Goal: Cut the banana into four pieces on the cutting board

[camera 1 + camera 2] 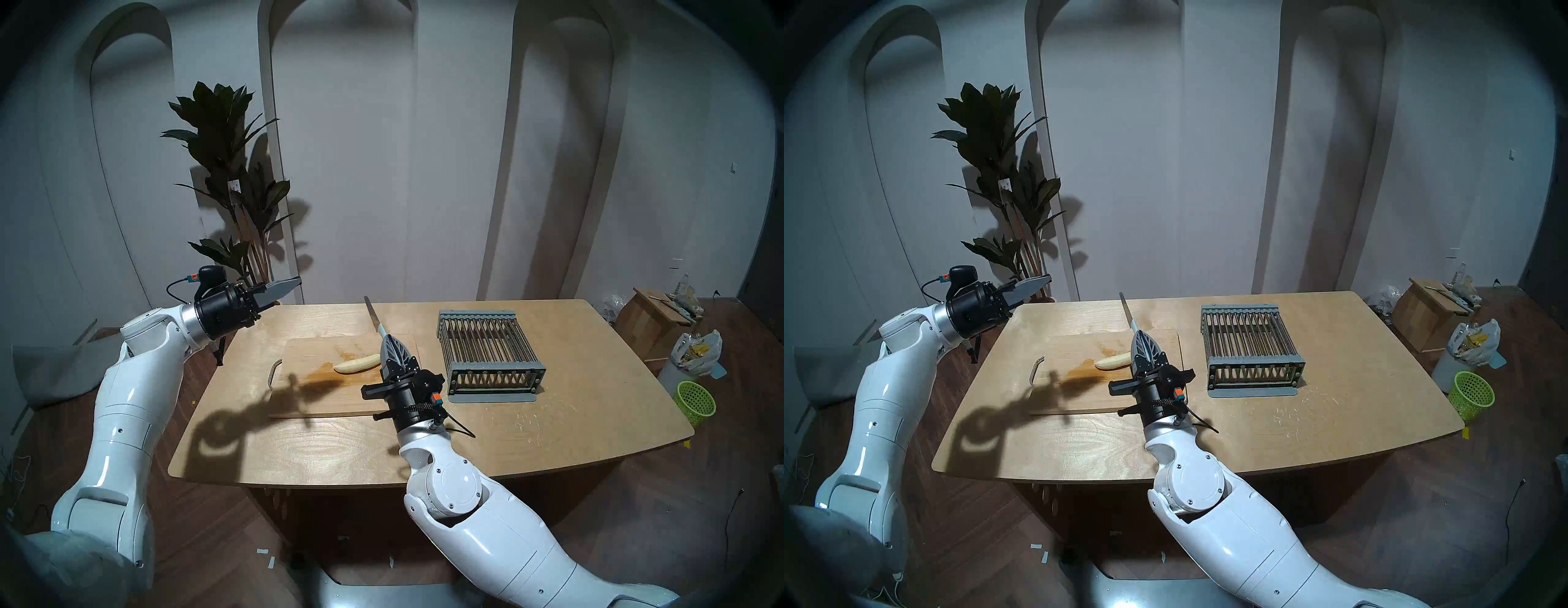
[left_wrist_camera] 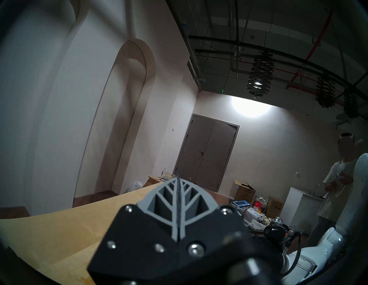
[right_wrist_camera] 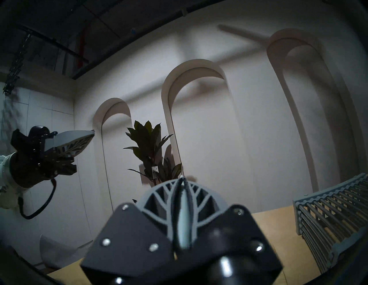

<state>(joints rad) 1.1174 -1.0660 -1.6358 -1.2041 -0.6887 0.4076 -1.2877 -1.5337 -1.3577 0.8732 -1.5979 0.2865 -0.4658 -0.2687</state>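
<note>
The peeled banana (image 1: 357, 364) is seen whole on the cutting board (image 1: 322, 399), beside a brown smear. A knife (image 1: 375, 317) is clamped in the right tool (image 1: 392, 344), blade raised over the tabletop (image 1: 551, 424). The left tool (image 1: 285, 288) is closed and empty high above the tabletop's left part; no writing is readable.

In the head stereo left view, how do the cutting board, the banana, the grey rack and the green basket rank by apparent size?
1. cutting board
2. grey rack, smaller, though it lies farther back
3. banana and green basket: similar, not ranked
</note>
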